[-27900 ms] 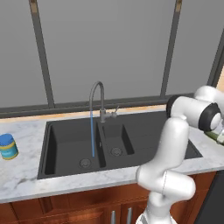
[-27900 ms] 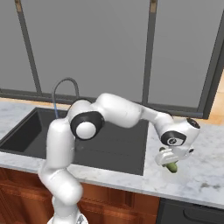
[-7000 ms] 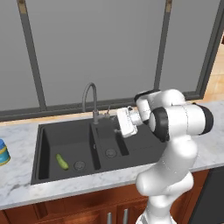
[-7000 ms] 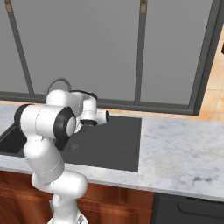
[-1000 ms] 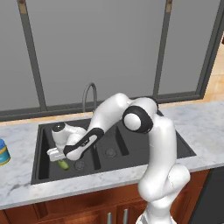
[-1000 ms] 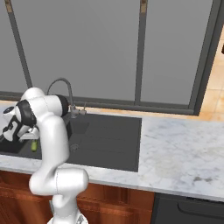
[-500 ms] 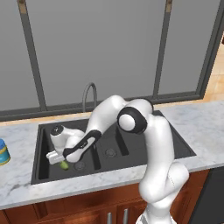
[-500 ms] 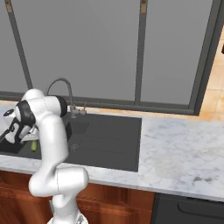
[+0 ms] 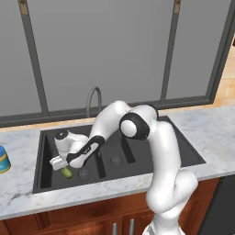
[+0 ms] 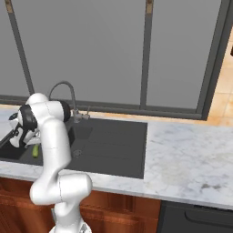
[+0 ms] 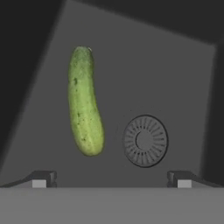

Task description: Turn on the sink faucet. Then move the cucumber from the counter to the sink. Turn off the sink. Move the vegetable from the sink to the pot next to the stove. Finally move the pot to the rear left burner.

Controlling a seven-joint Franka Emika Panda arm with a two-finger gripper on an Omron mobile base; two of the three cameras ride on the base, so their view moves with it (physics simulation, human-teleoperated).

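- One small, curved, light green cucumber (image 11: 85, 103) lay on the floor of the large bowl of the dark charcoal double-basin sink (image 9: 183, 151), loose and touched by nothing.
- In the hand view, the cucumber ran lengthwise from 12 toward 6 o'clock, with the round ribbed drain (image 11: 145, 141) just beside its lower end at 3 o'clock, the two apart.
- The claw (image 11: 111, 178) of the white arm was fully open and empty, its two dark fingertips (image 11: 40, 178) set wide; the cucumber lay ahead of them, not between them.
- In the left base view, the claw (image 9: 58, 162) hung low inside the large bowl, with the cucumber (image 9: 67, 172) just beyond it at 5 o'clock.
- The tall, slim grey gooseneck faucet (image 9: 94, 98) stood at the sink's rear rim, at 12 o'clock from the basins.
- The white marble table (image 10: 191, 154) with grey veining surrounded the sink.
- A blue and yellow can (image 9: 2, 160) stood on the table at 9 o'clock from the sink.
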